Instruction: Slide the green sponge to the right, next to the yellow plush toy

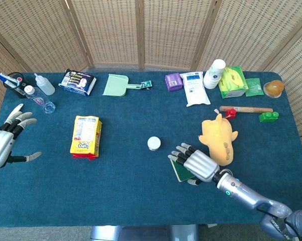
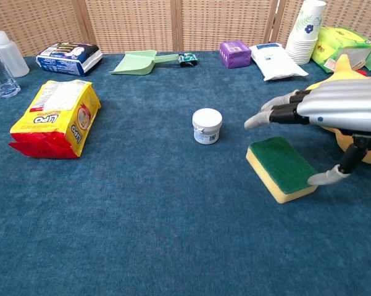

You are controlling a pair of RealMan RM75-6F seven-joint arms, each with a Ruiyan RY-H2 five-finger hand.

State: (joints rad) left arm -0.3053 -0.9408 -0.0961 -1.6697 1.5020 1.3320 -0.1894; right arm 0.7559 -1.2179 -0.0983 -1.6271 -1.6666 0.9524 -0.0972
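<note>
green sponge [image 2: 282,168] flat on worktop [image 2: 148,228], just left of yellow plush toy [image 1: 219,141]. right hand [image 2: 333,117] above it, fingers [image 2: 268,115] spread, holding nothing. risk: overshoot, nudging toy or skewing sponge.

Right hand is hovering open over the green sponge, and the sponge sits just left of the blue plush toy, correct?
Not quite: the plush toy is yellow, not blue, as the head view shows. The right hand does hover open over the green sponge, left of the toy.
</note>
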